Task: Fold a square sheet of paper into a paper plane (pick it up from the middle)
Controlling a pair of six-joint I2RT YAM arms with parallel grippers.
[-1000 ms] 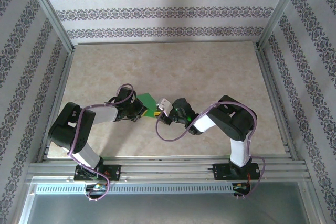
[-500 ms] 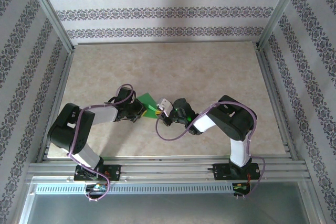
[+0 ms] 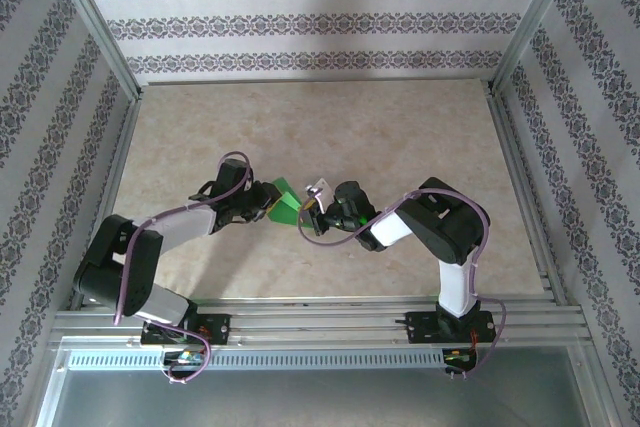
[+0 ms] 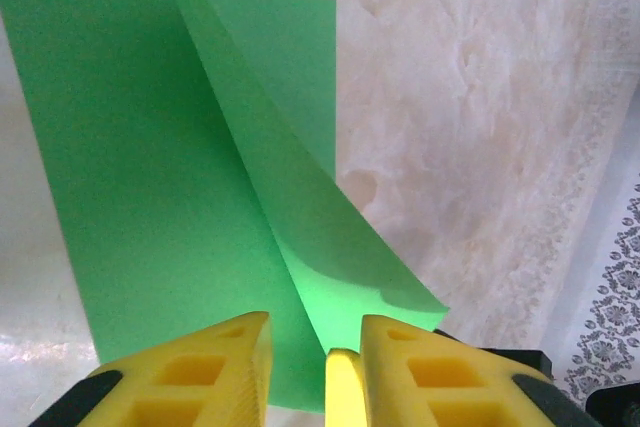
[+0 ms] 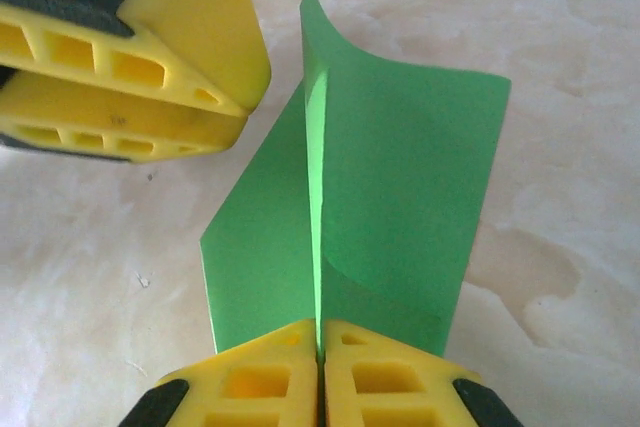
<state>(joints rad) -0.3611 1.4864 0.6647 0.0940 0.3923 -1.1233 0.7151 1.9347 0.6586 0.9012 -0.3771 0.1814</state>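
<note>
Green and creased into an upright ridge, the square sheet of paper (image 5: 400,197) sits mid-way across the table (image 3: 400,127), between both arms. The right gripper (image 5: 320,342) pinches the ridge tight. The left gripper (image 4: 315,332) stands slightly parted beside it. I'd hold that pinch firm and crease straight.

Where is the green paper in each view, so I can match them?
Top external: green paper mid-table, toward the near edge.
Left wrist: green paper across left and centre.
Right wrist: green paper at centre.
Shared landmark: its upright fold in both wrist views, on marbled table.
</note>
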